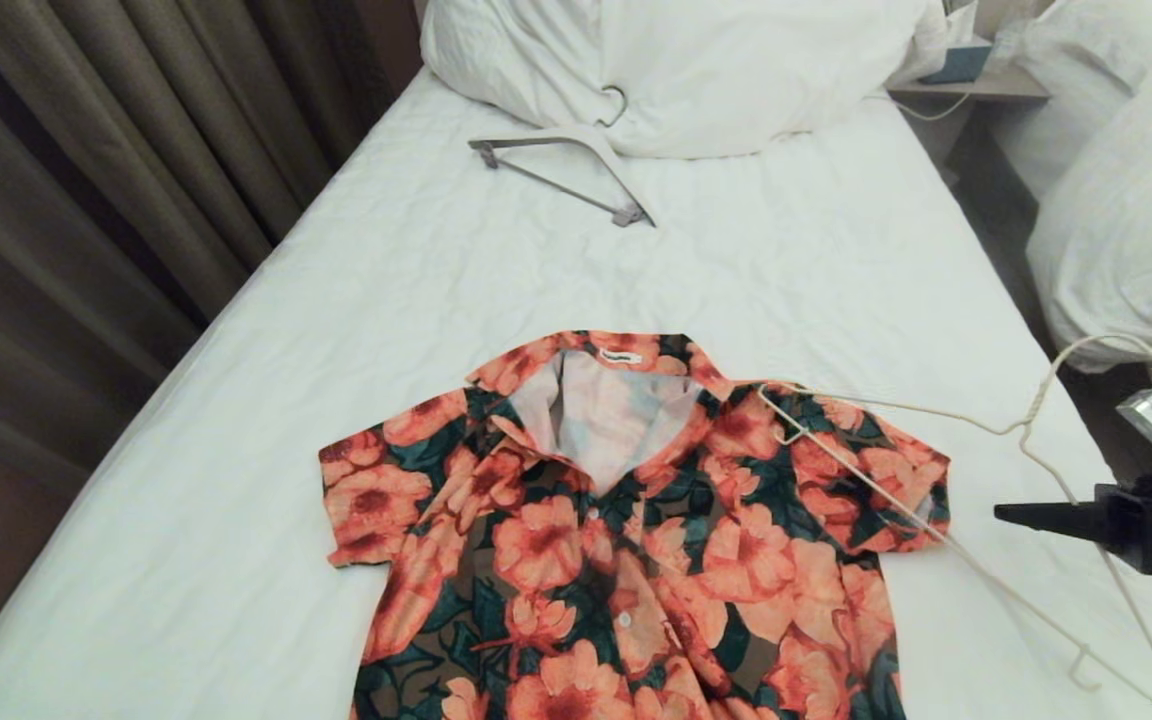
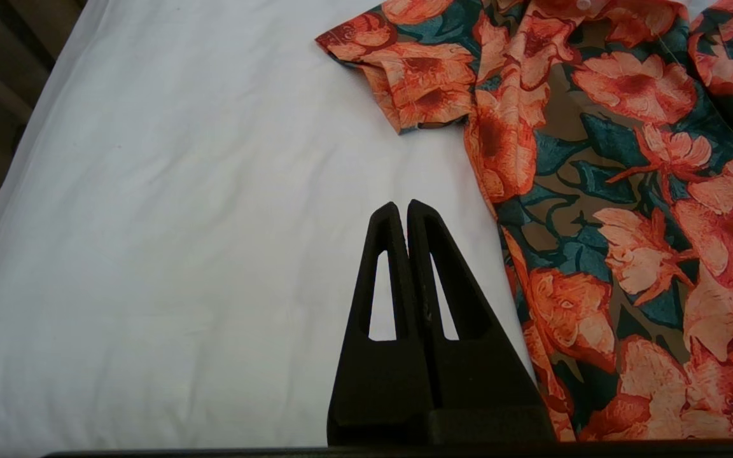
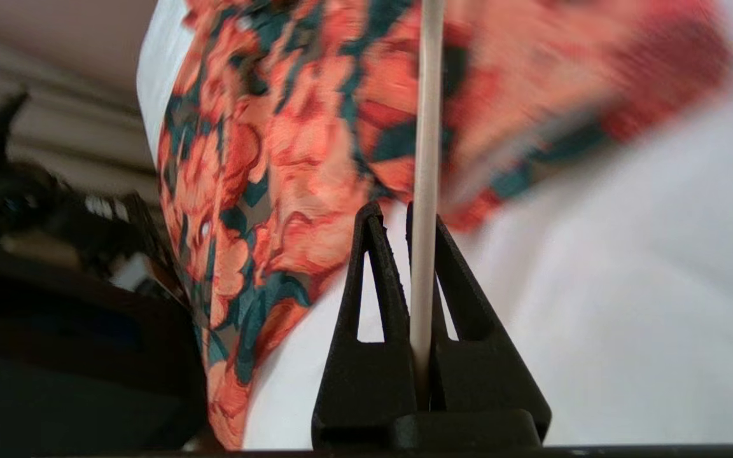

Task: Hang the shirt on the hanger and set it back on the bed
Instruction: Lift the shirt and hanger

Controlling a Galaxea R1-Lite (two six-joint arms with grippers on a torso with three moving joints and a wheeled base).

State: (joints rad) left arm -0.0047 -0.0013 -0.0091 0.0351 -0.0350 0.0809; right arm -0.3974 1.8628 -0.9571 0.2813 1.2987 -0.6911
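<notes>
Right tool [image 3: 398, 213] clamps hanger [image 1: 946, 480], lying diagonally across shirt's [image 1: 626, 540] sleeve.

- The right arm enters the head view from the right edge, its dark wrist held low with the gripper [image 1: 1011, 515] pointing roughly level toward the robot's left.
- In the right wrist view the right gripper [image 3: 408, 213] is clamped on a thin wire that runs straight between its two black fingers [image 3: 373, 280].
- The left arm is outside the head view.
- The left gripper [image 2: 401, 208] has its fingers pressed together, holding nothing.
</notes>
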